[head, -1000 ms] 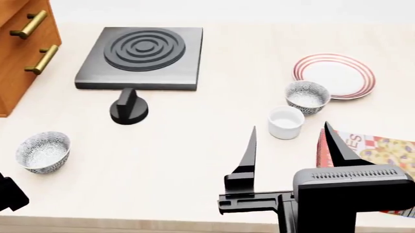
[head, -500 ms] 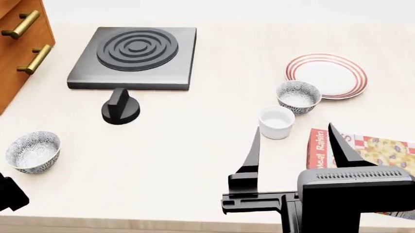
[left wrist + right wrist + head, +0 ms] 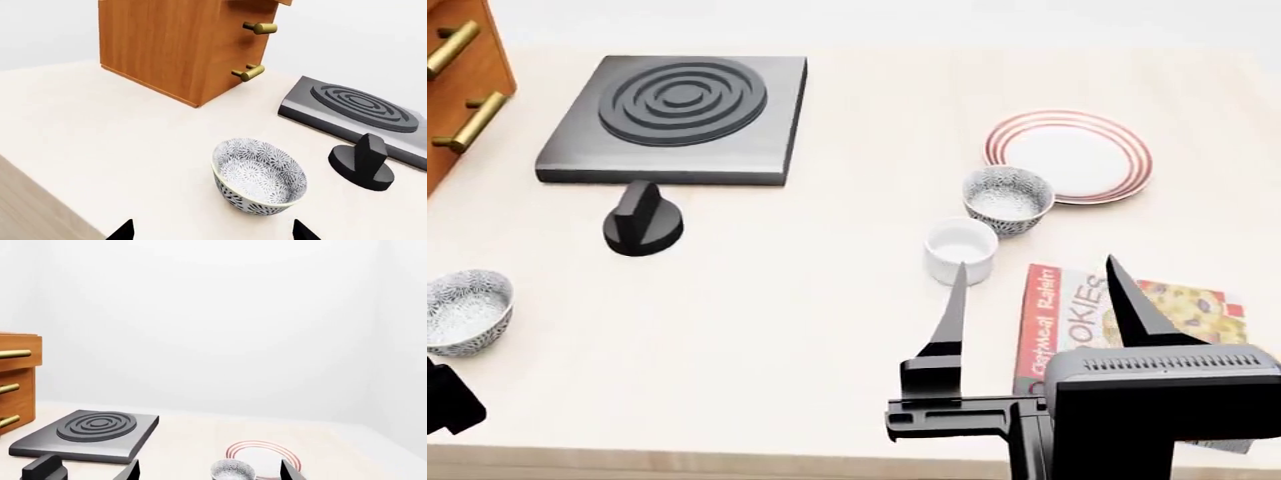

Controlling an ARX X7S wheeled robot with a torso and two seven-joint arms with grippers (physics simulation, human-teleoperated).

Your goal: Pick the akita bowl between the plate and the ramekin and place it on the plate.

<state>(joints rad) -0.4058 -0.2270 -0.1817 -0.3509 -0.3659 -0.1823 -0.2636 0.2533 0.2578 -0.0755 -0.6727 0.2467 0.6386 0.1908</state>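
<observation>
Inside, the akita bowl [image 3: 1008,198] holds nothing; it sits on the counter [image 3: 827,290] between the plate [image 3: 1069,156], also bare, and the empty ramekin [image 3: 961,250], close to both. A second speckled bowl [image 3: 259,176] stands empty before the left gripper [image 3: 212,232], whose jaws are spread. The right gripper [image 3: 1034,300] hovers near the ramekin, jaws released, over a cookie box [image 3: 1054,320].

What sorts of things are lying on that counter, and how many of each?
Speckled bowls: 2
White ramekin: 1
Red-ringed plate: 1
Cookie box: 1
Black burner plate: 1
Black knob: 1
Total: 7
</observation>
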